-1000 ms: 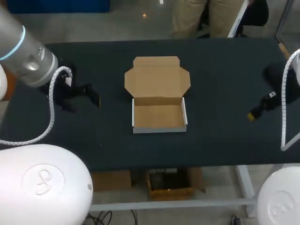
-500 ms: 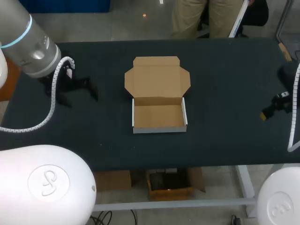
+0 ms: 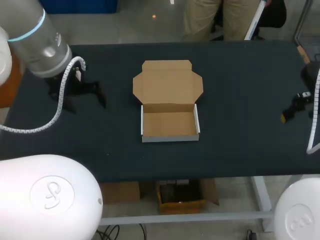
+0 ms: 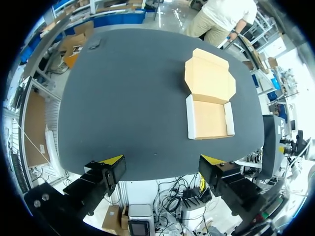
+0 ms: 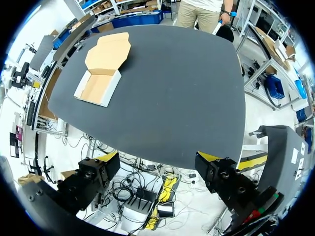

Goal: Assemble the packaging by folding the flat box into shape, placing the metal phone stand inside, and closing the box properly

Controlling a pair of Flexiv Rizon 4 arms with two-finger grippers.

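Box [image 3: 169,102] sits approx mid-table [image 3: 240,75], squared to the table edges. Tray [image 3: 169,125] is formed: four walls upright, white outside, brown inside, floor fully in sight. Lid [image 3: 168,82] lies flat open on the far side of the tray, hinged at its back wall, w/ side flaps and front tuck flap spread on the mat.

Edges: a strip of bare mat runs between the tuck flap and the far edge. The tray's front wall stands well back from the near edge. Wide bare mat on both sides of the box, about equal L and R.

L gripper [image 4: 161,162]: wide open, holding nothing, fingers [image 4: 106,176] far apart w/ mat, the table's near edge and cables and gear below it showing between them. In the head view it hangs over the L part of the table, near the L edge, well apart from the box. From the wrist cam the box is ahead, off toward one finger's side.

R gripper [image 5: 158,158]: also wide open, nothing held, fingers [image 5: 93,174] spread. In the head view it's at the table's R edge, well apart from the box. From its wrist cam the box lies far ahead across a long stretch of bare mat.
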